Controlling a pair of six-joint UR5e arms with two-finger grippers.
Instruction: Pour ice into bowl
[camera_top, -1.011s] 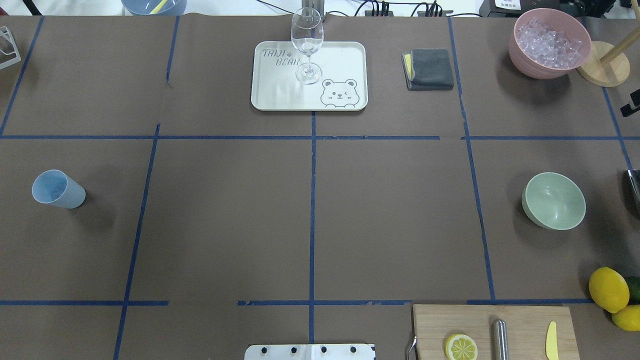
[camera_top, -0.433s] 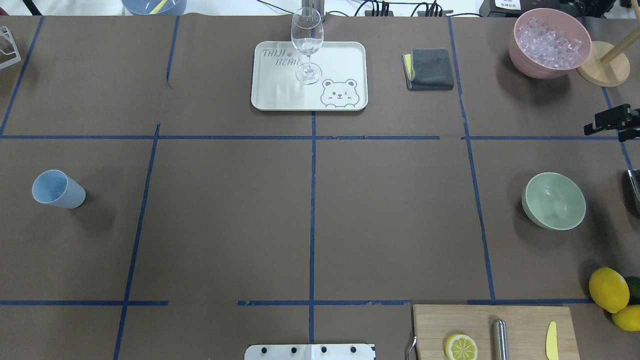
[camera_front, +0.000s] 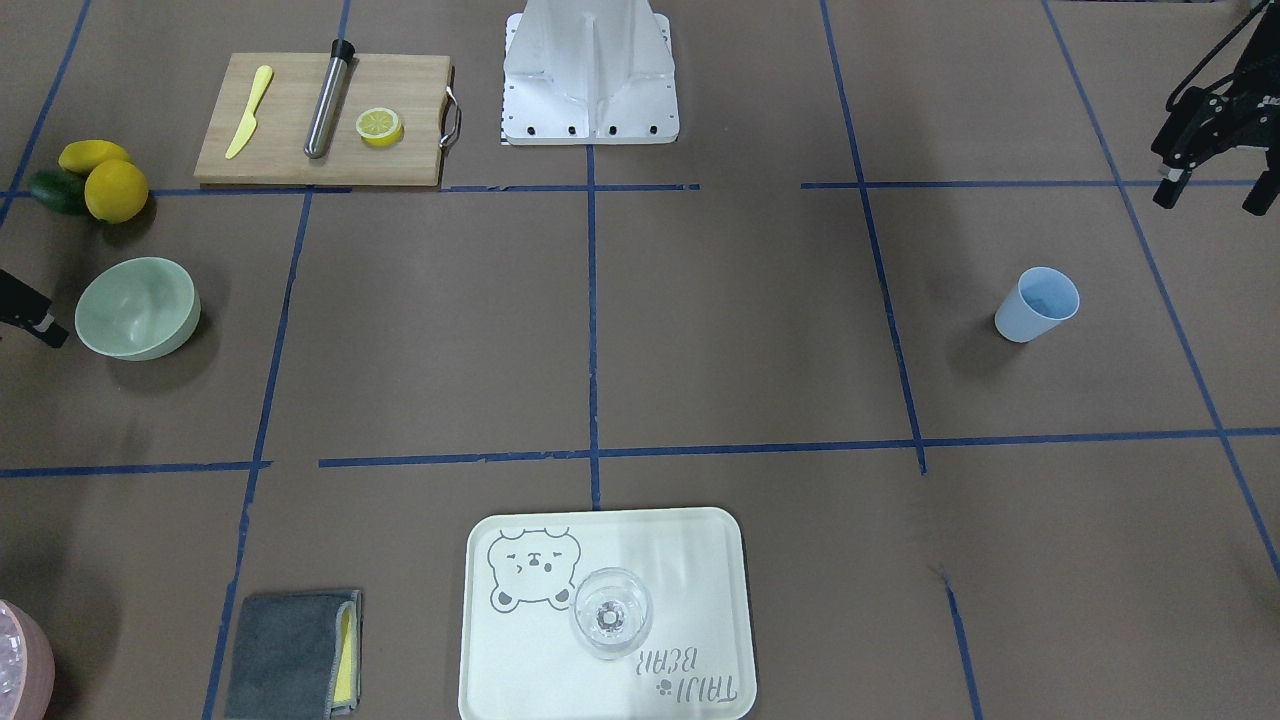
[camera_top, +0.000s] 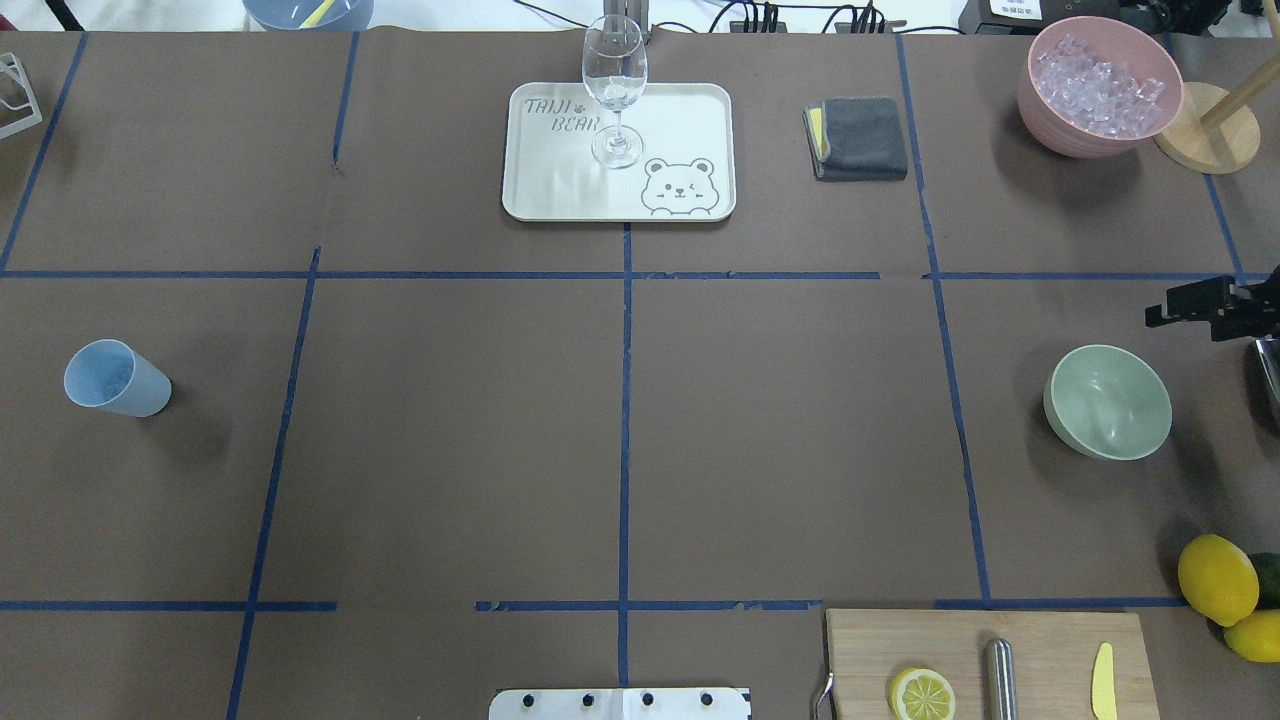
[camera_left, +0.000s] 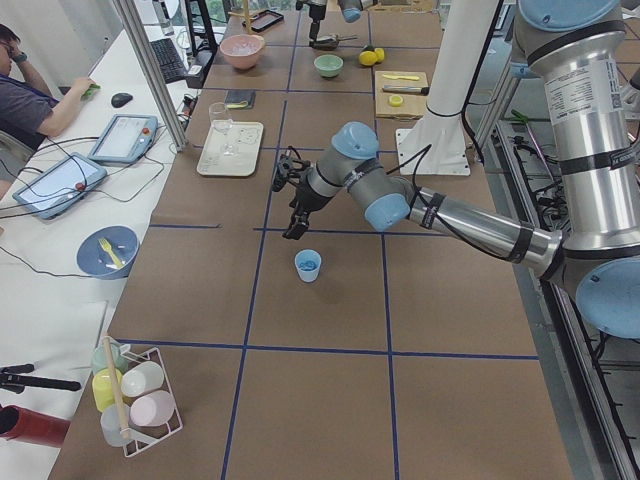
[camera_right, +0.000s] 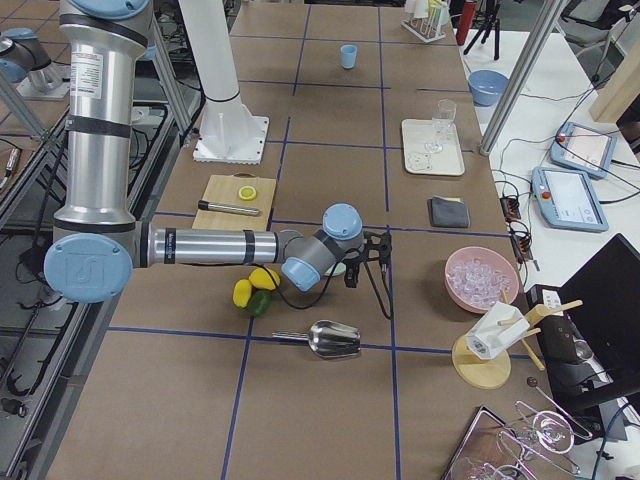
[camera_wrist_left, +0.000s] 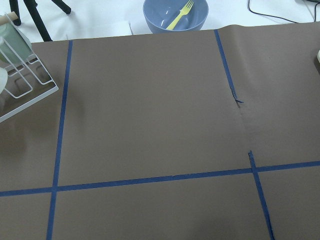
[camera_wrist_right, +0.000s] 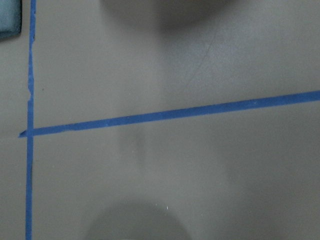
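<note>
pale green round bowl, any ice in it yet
No, the green bowl is bare inside; the clear ice cubes lie in the pink bowl.

Left arm is a brushed silver tube arm with pale blue round joint caps and a thin black cable looping off it. Skeletal black left gripper, upper right. White pedestal base top centre, small dark screws along its edge.

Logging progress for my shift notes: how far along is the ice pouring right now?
Nothing looks done: the bowl is empty, and the ice sits piled in the pink container. In hand: only an approach, with the right end effector hovering near the bowl, apparently empty. Left to do: collect ice, carry it over and pour it into the bowl.
</note>
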